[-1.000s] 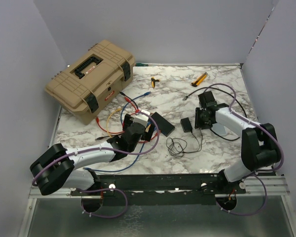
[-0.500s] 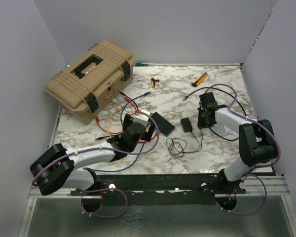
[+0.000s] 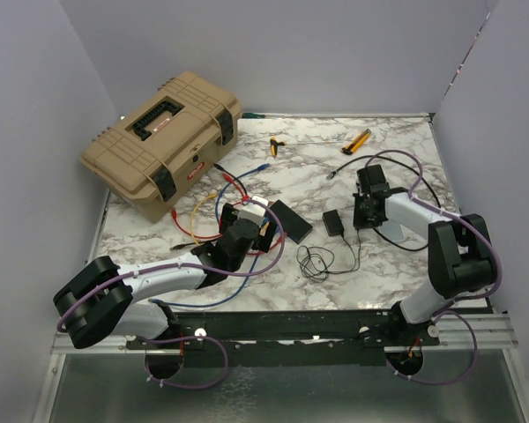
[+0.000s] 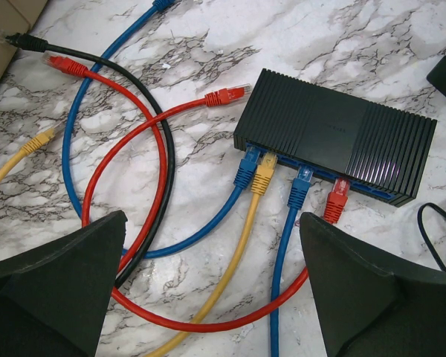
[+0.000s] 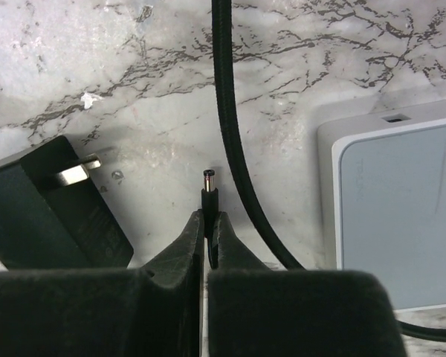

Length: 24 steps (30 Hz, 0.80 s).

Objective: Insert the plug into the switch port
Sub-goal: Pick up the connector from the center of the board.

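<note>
1. The right arm has nudged its wrist slightly toward the back of the table in the last second and is still moving. The left arm hasn't moved at all.
2. That reads as grasping the plug, not inserting. The right gripper (image 5: 207, 223) is clenched on the plug (image 5: 208, 182), whose barrel tip sticks out past the fingertips.
3. The plug is well short of its target. The white-grey box (image 5: 401, 216) lies to its right, with a thick black cable (image 5: 229, 126) running between them. A small slot on the box's far edge is not the switch port (image 5: 391, 117).
4. The left gripper (image 4: 212, 218) hovers with its jaws wide apart, holding nothing.
5. By count there is one plug, one white-grey box, one adapter block (image 5: 44, 216) and one toolbox (image 3: 163, 141).
6. There is one black switch (image 4: 334, 134) with four patch leads (image 4: 267, 171) plugged in: two blue, one yellow, one red. Two yellow-handled tools (image 3: 357, 141) lie at the back.
</note>
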### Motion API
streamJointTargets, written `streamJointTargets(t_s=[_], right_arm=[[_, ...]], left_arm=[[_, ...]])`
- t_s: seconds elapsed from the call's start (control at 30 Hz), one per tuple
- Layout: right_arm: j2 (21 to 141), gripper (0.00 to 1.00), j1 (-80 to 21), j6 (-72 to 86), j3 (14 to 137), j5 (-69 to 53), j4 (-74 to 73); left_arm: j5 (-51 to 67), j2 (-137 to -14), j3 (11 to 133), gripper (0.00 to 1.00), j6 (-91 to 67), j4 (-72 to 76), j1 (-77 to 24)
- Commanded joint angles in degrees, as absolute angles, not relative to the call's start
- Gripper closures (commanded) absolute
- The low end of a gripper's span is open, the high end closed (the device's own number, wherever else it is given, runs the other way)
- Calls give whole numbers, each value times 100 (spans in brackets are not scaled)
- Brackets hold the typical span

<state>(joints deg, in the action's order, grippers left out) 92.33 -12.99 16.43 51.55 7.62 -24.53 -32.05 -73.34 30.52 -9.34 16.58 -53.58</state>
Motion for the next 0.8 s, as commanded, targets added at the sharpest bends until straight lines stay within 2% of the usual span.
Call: streamJointTargets(t_s=[0.0,0.33,0.77], right_arm=[[8832,100,-1270,1404,5240,427,-2704],[7957,100,-1632,693,5371,-404,-2622],[8196,100,-2455,450,5051,-1449,-2137]], left_arm=[[-3316,-7363,3197,1,-888,1611,-5335],[-3409,-7540,3289,1,-921,1539,-5329],[-2769,-7605,3500,1,-1334,1670,-4922]])
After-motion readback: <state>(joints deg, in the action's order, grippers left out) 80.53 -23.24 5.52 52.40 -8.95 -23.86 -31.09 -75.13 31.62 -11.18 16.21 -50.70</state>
